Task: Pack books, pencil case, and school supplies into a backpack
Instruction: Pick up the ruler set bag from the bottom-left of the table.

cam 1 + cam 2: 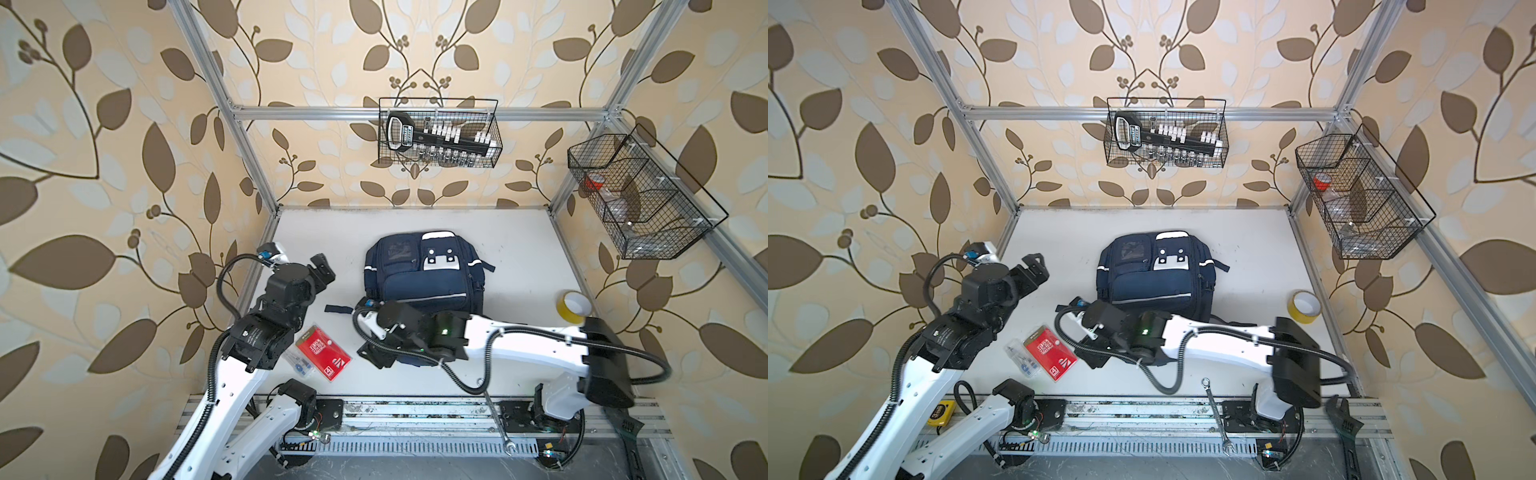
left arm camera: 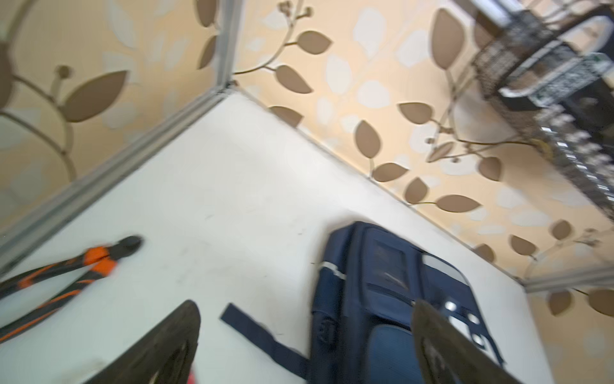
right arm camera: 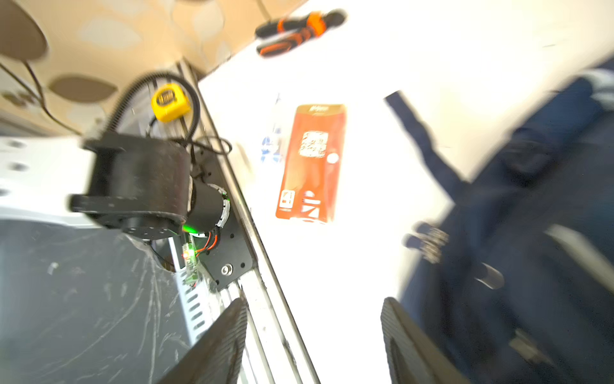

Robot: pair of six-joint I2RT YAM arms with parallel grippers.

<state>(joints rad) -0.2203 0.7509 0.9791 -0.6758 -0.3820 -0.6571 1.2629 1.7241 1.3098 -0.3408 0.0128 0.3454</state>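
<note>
place: lab test cell | signs: aluminium frame (image 1: pixel 311 113), leaf wallpaper panels (image 1: pixel 104 145), wire baskets (image 1: pixel 395 160) of tools

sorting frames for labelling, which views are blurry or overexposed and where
Right wrist view: heavy motion blur, worst on the backpack; the table is blown out to white and the red booklet reads orange. Left wrist view: softer blur over the backpack and the orange-handled pliers. Both top views: sharp and evenly lit.
</note>
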